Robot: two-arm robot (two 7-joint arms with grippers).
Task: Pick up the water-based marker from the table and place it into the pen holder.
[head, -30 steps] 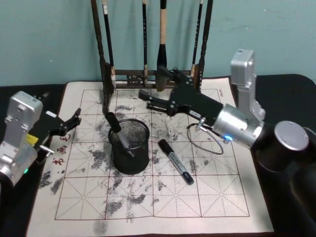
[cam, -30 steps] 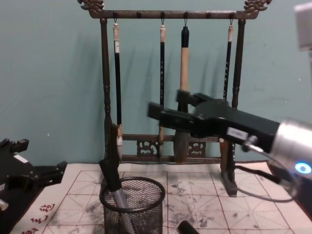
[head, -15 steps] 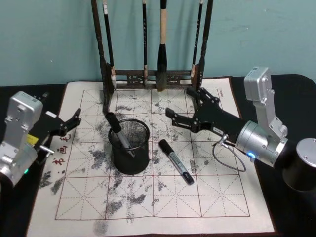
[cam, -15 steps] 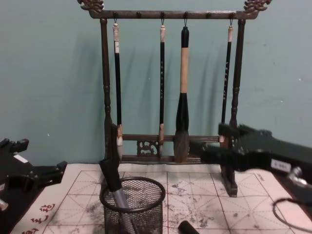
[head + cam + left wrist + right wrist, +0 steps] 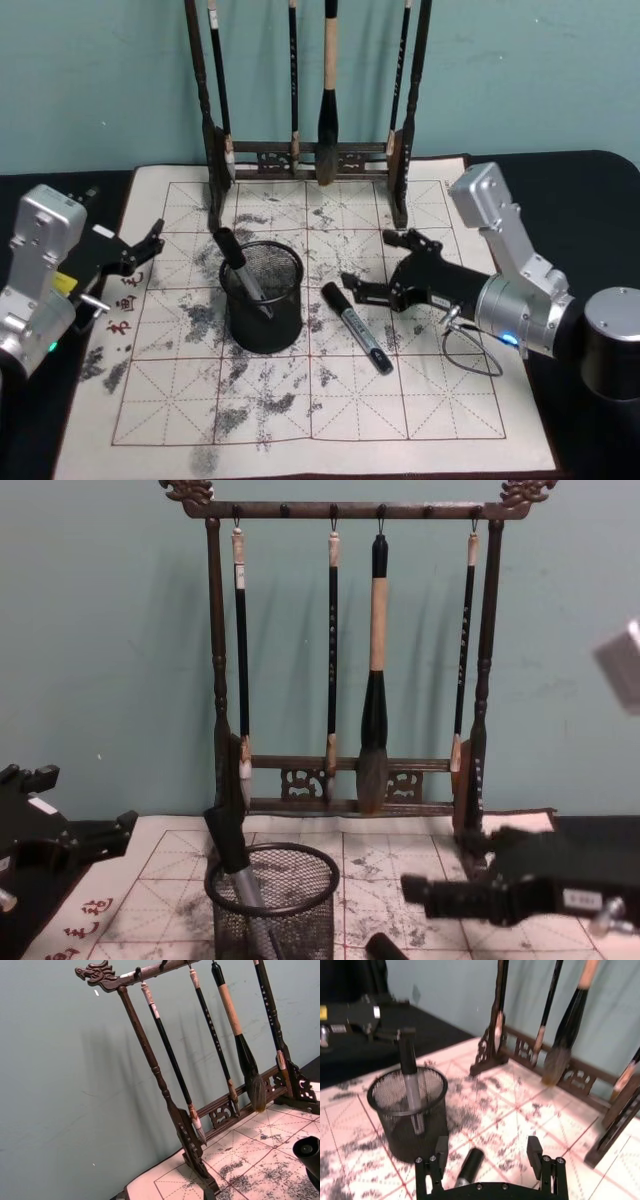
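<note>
Right wrist view: the right gripper point(image 5: 487, 1149) has its two black fingers point(image 5: 441, 1149) spread wide apart with nothing between the pads. The black cap end of the water-based marker point(image 5: 469, 1161) lies on the mat below that gap, nearer one finger. In the chest view the gripper hangs above the cap, not touching it. In the head view the marker lies flat on the white felt mat point(image 5: 400, 400), just right of the pen holder point(image 5: 265, 322) and apart from it, with its cap pointing toward the brush rack point(image 5: 300, 155). The barrel carries a white label with dark print, too small to read. The mesh holder stands upright and already holds one black-capped pen point(image 5: 240, 265), which leans on its rim. Red printed characters point(image 5: 124, 306) run along the mat's left border, not legible. A white tag on the right gripper in the chest view is also unreadable. The left gripper point(image 5: 148, 250) sits at the mat's left edge over the dark table point(image 5: 560, 170), fingers apart. Versus half a second ago, the right gripper has dropped lower and drawn back from the rack's right foot to over the marker's cap. Marker, holder and left gripper are unchanged.
</note>
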